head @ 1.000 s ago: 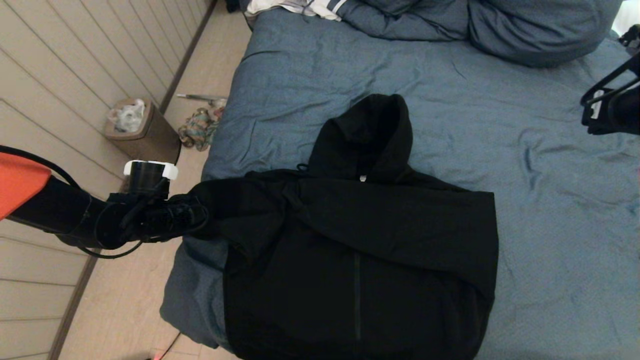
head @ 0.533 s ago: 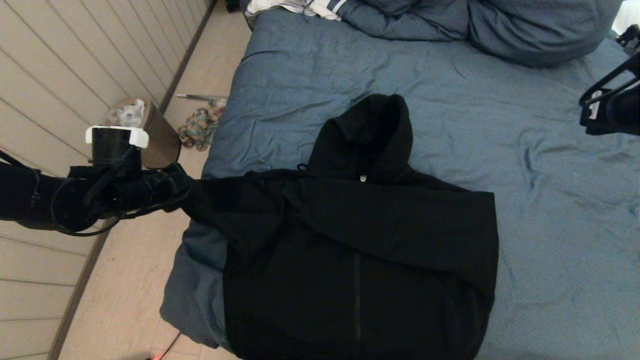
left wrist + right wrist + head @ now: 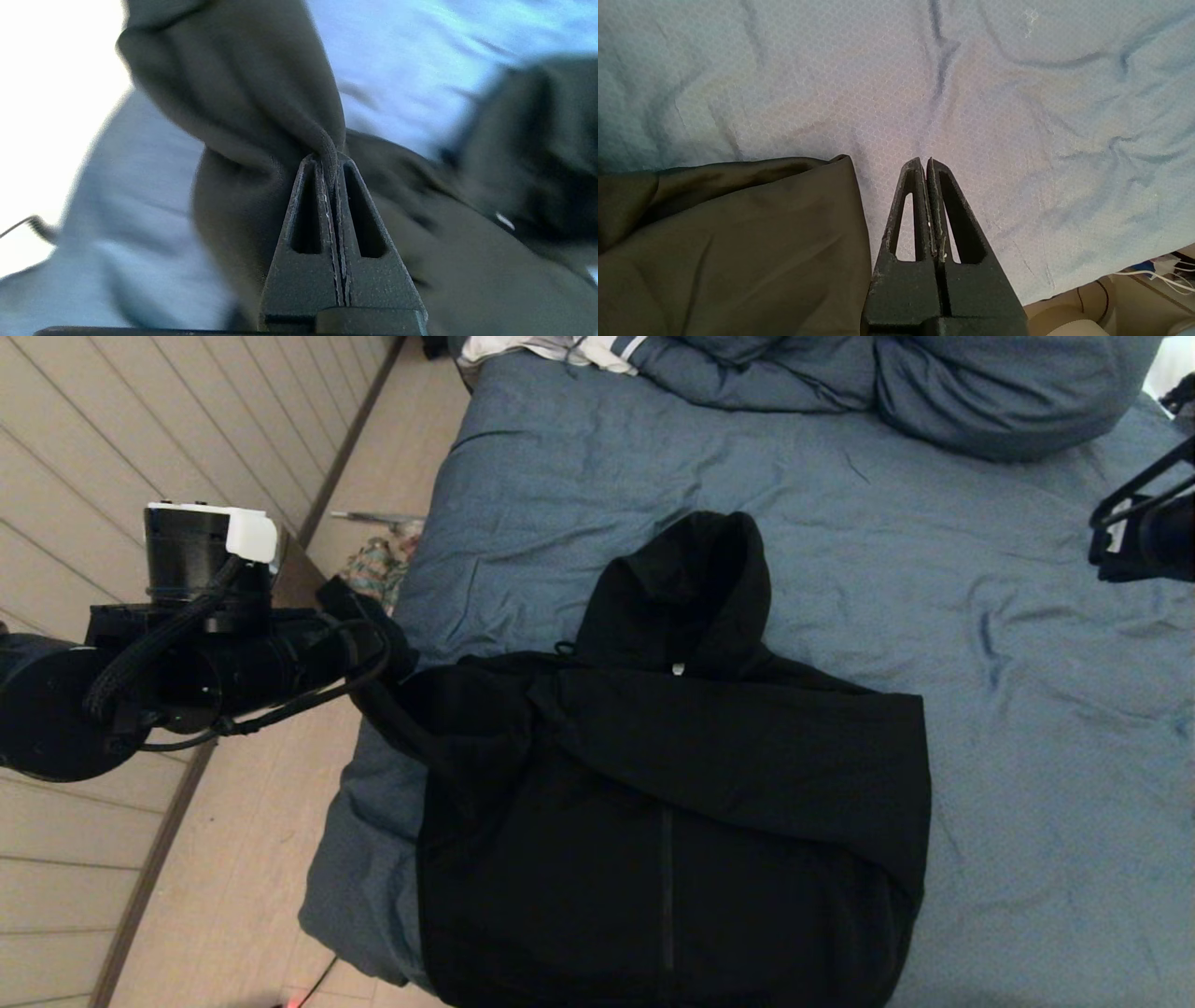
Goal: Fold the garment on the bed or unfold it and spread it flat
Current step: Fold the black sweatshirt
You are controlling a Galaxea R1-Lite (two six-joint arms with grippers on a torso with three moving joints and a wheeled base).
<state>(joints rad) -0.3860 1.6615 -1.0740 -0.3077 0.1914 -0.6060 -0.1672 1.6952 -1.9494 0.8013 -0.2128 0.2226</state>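
Fingers (image 3: 303,224) of the left gripper (image 3: 332,161) are pressed together on a fold of the garment (image 3: 672,803), the cloth pinched between their tips. In the head view the left gripper (image 3: 369,625) sits at the bed's left edge, gripping the end of a sleeve that runs from it to the garment's shoulder. The left arm reaches in from the left, over the floor beside the bed.

The garment lies front up on the near part of the bed (image 3: 934,569), its hood (image 3: 691,579) pointing toward the pillows (image 3: 990,392) and a small white neck label (image 3: 678,668) showing at the collar. The other sleeve is folded across the chest. The lower hem runs out of the bottom of the head view. The zip line runs straight down the middle of the body.

The right gripper (image 3: 927,161) hangs above bare duvet, well to the right of the garment's right edge (image 3: 738,242), with its fingers (image 3: 945,210) closed on each other and nothing between them. In the head view the right gripper (image 3: 1144,537) is at the far right, well apart from the garment.

Beyond the bed's left edge, a multicoloured rag (image 3: 373,569) lies on the floor (image 3: 233,896), partly hidden by the left arm. At the head of the bed a white striped cloth (image 3: 560,349) rests beside the pillows.
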